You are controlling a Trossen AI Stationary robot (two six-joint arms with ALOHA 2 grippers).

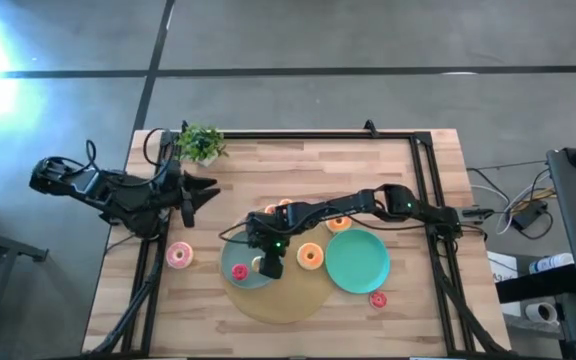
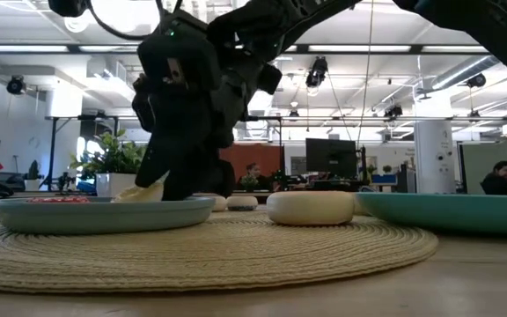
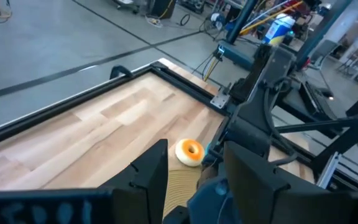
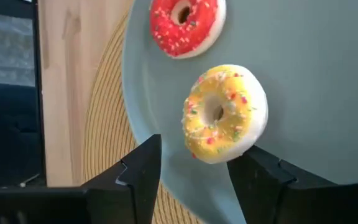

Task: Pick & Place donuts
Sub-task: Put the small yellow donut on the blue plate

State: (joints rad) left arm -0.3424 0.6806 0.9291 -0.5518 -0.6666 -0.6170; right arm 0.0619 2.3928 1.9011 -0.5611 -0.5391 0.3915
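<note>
The right gripper [image 4: 191, 171] hangs over the grey-blue plate [image 4: 316, 87], its fingers parted around a yellow donut [image 4: 224, 113] lying there beside a red donut [image 4: 187, 23]. The left gripper [image 1: 206, 190] waits above the tabletop [image 1: 298, 165] near the plant [image 1: 201, 143], fingers apart and empty.

Overhead, table-level, two wrist views; shared mat [image 1: 278, 300].

Two donuts [image 4: 224, 114] side by side on the plate [image 4: 316, 81] — plate on the mat [image 1: 288, 305].
</note>
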